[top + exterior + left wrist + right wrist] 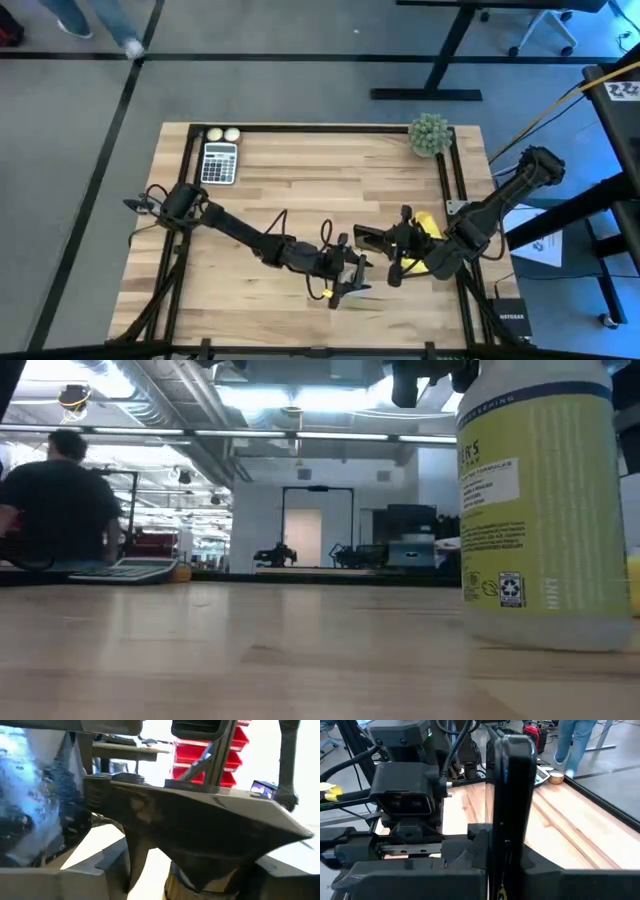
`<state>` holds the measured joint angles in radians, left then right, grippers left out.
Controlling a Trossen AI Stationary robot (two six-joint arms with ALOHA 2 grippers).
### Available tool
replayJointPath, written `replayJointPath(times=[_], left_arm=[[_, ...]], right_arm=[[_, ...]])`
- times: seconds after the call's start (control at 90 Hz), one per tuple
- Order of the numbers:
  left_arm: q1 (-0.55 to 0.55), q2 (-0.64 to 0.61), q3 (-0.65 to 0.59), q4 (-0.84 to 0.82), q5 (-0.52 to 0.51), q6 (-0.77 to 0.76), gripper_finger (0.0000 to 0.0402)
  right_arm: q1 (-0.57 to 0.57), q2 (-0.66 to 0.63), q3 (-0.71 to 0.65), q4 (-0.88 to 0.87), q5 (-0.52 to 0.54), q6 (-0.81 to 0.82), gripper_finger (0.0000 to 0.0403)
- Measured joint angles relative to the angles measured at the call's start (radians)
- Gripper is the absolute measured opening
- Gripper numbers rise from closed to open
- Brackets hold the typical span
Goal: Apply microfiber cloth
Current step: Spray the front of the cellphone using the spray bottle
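Note:
My right gripper is shut on a black smartphone, held on edge over the middle of the table. The yellow microfiber cloth lies crumpled on the table, partly under my right arm. A pale green spray bottle stands upright on its base on the wood. My left gripper is at the bottle's top, near the table's near edge, and the bottle's dark spray head fills the left wrist view. My left gripper holds the spray bottle at its neck, just under the spray head, with one finger on either side. The head hides the place of touch. The bottle stands upright on the table. My right gripper pinches the smartphone's two flat faces between its fingers, near one end. The fingers come about level from the table's right. The phone stands on edge and reaches out ahead of them toward my left gripper.
A calculator and two small tubs sit at the far left, and a small green plant at the far right. Black rails frame the tabletop. Bare wood lies across the middle. A person stands beyond the table.

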<state>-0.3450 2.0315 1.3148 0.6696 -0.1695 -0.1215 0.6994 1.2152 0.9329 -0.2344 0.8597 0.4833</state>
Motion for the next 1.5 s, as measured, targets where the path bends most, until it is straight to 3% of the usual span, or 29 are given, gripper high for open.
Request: replayJointPath(times=[0.144,0.422,0.789,1.144,1.5], left_arm=[[0.014,-0.052,0.000,-0.127,0.037,-0.021,0.0272],[0.011,-0.163,0.000,-0.443,-0.006,0.004,0.0275],[0.018,-0.268,0.001,-0.605,0.010,-0.003,0.0276],[0.015,-0.276,0.001,-0.847,-0.024,0.023,0.0276],[-0.002,-0.315,0.001,-0.987,-0.052,-0.034,0.0276]], right_arm=[[0.000,0.000,0.000,-0.001,0.000,-0.018,0.0003],[0.000,0.000,0.001,-0.022,-0.015,-0.018,0.0003],[0.000,0.000,0.001,-0.033,-0.015,-0.018,0.0003],[0.000,0.000,0.001,-0.045,-0.018,-0.018,0.0003],[0.000,0.018,0.001,-0.061,-0.041,-0.017,0.0003]])
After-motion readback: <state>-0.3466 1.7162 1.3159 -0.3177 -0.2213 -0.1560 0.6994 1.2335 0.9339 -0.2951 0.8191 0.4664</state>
